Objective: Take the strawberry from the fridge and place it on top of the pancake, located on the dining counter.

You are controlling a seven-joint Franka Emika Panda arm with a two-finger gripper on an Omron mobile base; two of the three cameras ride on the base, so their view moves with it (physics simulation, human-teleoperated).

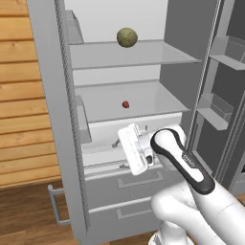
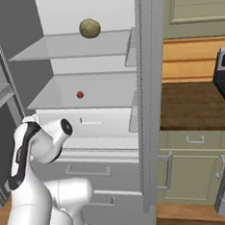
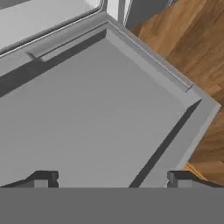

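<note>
With both doors of the tall light-grey fridge [image 1: 57, 119] swung open, you have its white interior spread across the middle of each base view, glass-like shelves above and two grey lower drawers [image 1: 139, 182] with bar handles below. The door bins [image 1: 215, 112] run down the right edge of the left base view. Your white Franka arm [image 1: 191, 191] rises from the lower right of that view and bends at its dark joint, so the hand sits in front of the pale crisper drawer, just above the lower drawers. In the right base view the same arm [image 2: 38, 179] fills the lower left, and wooden flooring shows along the bottom.

An olive-brown round ball [image 1: 127, 37] rests on the upper shelf, near the top centre of the left base view. The tiny dark-red strawberry [image 1: 125, 104] lies on the shelf below it, close to the middle of the frame, well above and apart from your hand; look for it also left of centre in the right base view [image 2: 79, 94].

Your gripper [image 3: 112, 177] looks down on a flat grey surface, its two dark fingertips [image 3: 43, 178] standing wide apart at the bottom corners, with nothing between them.
</note>
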